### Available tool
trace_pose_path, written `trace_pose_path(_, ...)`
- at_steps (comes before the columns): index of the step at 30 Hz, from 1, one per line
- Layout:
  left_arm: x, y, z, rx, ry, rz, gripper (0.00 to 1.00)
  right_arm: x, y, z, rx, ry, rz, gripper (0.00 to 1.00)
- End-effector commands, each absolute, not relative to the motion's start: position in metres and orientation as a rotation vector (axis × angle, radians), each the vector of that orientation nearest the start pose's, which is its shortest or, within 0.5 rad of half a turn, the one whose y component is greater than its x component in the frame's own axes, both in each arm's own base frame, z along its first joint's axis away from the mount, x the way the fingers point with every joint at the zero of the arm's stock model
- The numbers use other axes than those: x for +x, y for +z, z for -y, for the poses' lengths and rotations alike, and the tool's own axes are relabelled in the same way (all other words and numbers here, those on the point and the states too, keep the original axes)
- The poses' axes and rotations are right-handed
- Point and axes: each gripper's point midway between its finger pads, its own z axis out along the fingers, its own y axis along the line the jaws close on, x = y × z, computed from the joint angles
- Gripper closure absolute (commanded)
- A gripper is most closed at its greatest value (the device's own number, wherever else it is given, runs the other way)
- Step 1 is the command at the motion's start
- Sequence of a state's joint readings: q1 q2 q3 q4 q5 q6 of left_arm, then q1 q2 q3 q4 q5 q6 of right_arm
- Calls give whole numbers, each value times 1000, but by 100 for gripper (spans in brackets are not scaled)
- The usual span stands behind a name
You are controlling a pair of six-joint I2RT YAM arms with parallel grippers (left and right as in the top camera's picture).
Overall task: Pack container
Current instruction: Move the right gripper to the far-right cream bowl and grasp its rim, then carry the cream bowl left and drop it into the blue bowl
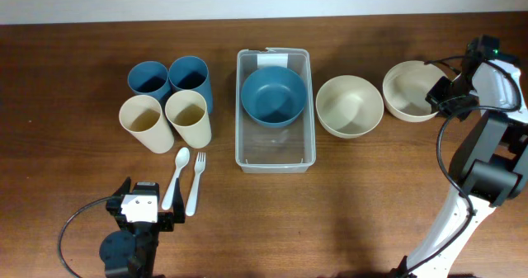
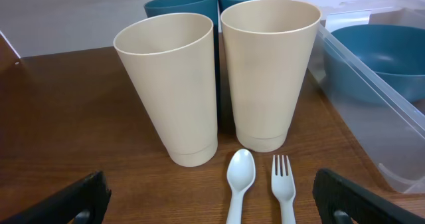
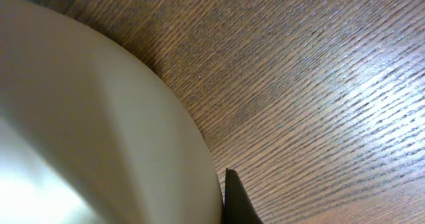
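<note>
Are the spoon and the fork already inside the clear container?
No, the spoon and fork lie on the table, left of the container.

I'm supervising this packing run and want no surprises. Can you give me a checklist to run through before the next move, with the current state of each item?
1. Container has free room beside the blue bowl: ok, its near half is empty.
2. Right end effector is at the rim of the far-right cream bowl: ok.
3. Right grip closed on that bowl: cannot tell.
4. Left end effector is open and facing the spoon and fork: ok.
5. Four cups are upright, outside the container: ok.
</note>
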State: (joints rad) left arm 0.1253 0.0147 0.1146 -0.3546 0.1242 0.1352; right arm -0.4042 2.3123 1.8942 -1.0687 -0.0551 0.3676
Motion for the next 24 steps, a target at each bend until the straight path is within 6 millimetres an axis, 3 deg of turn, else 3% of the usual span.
trace_pose_path(1,231,139,-5,119,68,-1816,0,421,5,176,1173,6,-2883,96)
trace_pose_path(7,231,139,-5,119,68,-1816,0,420,20,177,1210,6,-2847,96)
trace_pose_path(14,231,139,-5,120,68,-1816,0,422,53,178,1257,10,-2759,96)
trace_pose_path(24,231,139,-5,119,68,-1816,1,427,134,176,1194,41,-2589,96)
